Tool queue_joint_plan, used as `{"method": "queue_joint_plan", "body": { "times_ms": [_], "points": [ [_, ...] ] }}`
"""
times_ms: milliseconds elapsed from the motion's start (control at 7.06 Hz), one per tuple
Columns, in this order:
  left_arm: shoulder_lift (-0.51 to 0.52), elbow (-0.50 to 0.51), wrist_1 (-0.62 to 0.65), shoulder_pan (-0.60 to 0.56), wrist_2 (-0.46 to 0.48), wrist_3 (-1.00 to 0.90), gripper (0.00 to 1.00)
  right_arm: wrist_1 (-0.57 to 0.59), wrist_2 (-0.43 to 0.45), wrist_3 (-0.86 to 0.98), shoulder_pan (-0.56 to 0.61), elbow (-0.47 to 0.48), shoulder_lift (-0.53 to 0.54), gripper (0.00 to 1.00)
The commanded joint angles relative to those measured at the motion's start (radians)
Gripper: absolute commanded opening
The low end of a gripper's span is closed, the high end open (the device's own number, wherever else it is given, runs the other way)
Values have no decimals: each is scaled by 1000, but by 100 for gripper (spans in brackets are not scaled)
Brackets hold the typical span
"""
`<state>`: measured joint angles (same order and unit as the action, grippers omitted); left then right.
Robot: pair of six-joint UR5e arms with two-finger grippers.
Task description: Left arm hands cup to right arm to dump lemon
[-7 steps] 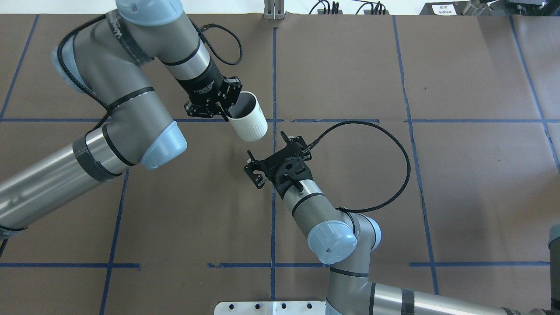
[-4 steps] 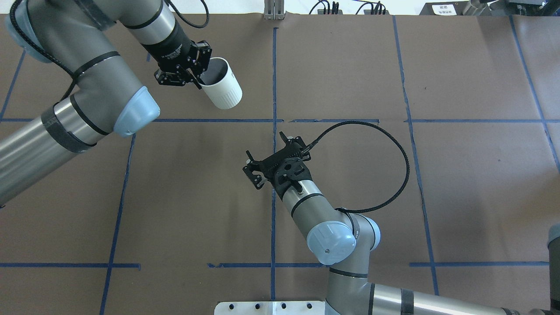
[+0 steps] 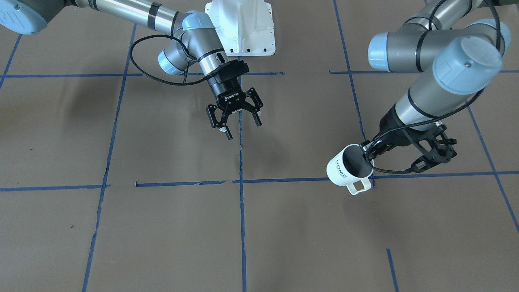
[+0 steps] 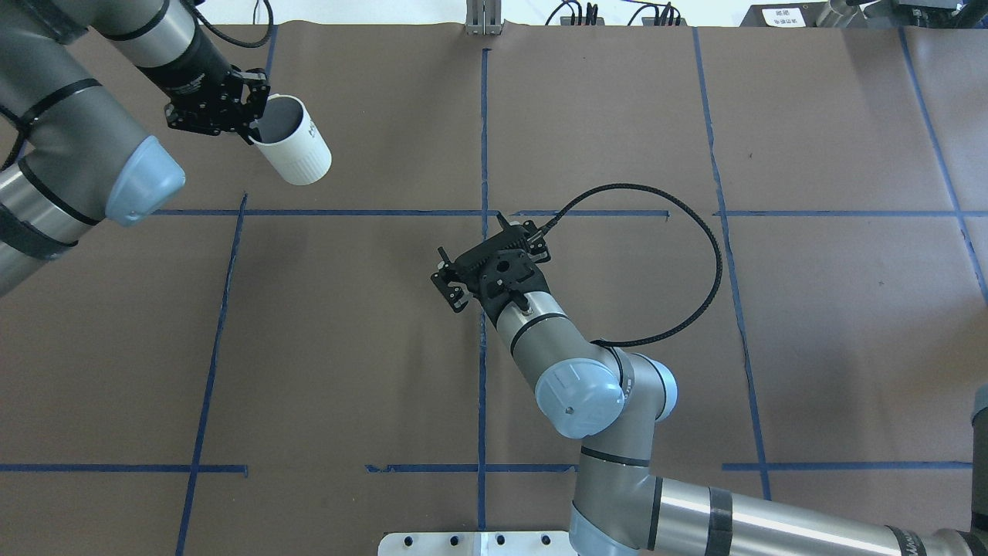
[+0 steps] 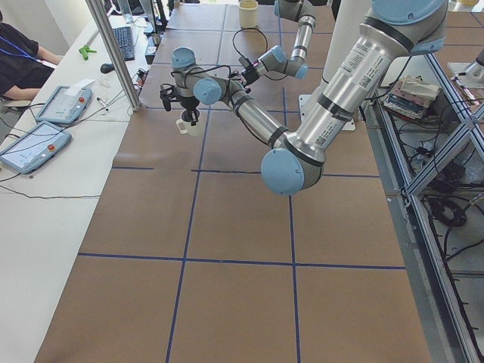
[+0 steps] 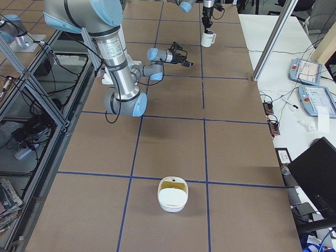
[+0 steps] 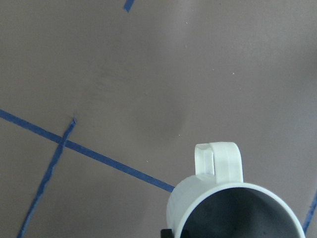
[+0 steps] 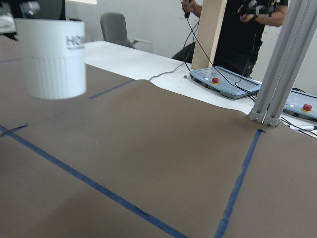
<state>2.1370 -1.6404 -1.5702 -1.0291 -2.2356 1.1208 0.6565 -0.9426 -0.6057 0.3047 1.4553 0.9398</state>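
The cup [image 4: 293,152] is hanging clear of the table [image 4: 810,347], over its far left part, just beyond a blue tape line [image 4: 386,212]. Its long axis is running close to vertical, with the mouth facing up. Its handle [image 3: 359,186] is pointing away from the robot, and the "HOME" lettering is facing the right arm. The inside is showing only dark grey. The left gripper [image 3: 367,156] is pinching the rim about a quarter turn from the handle, carrying the cup. The right gripper [image 3: 242,128] is hovering over the table's middle, well apart from the cup, its fingers spread and gripping nothing. A white bowl [image 6: 172,195] is sitting near the table's right end.
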Motion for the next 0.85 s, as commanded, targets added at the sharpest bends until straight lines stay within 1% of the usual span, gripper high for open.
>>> {"method": "queue_joint_plan", "body": {
  "times_ms": [0, 142, 283, 425, 567, 708],
  "points": [
    [-61, -70, 114, -66, 2, -281, 0, 252, -158, -19, 97, 82, 8, 100],
    [-115, -116, 127, -86, 4, -367, 0, 282, -335, -79, 187, 83, 17, 100],
    [-171, -154, 127, -89, 7, -433, 0, 326, -540, -98, 286, 91, 31, 100],
    [-237, -212, 125, -91, 8, -465, 0, 462, -721, -97, 392, 106, 45, 100],
    [-299, -266, 118, -91, 7, -467, 0, 583, -864, -86, 477, 114, 47, 100],
    [-375, -307, 113, -91, 8, -546, 0, 645, -1000, -63, 566, 114, 80, 100]
  ]
}}
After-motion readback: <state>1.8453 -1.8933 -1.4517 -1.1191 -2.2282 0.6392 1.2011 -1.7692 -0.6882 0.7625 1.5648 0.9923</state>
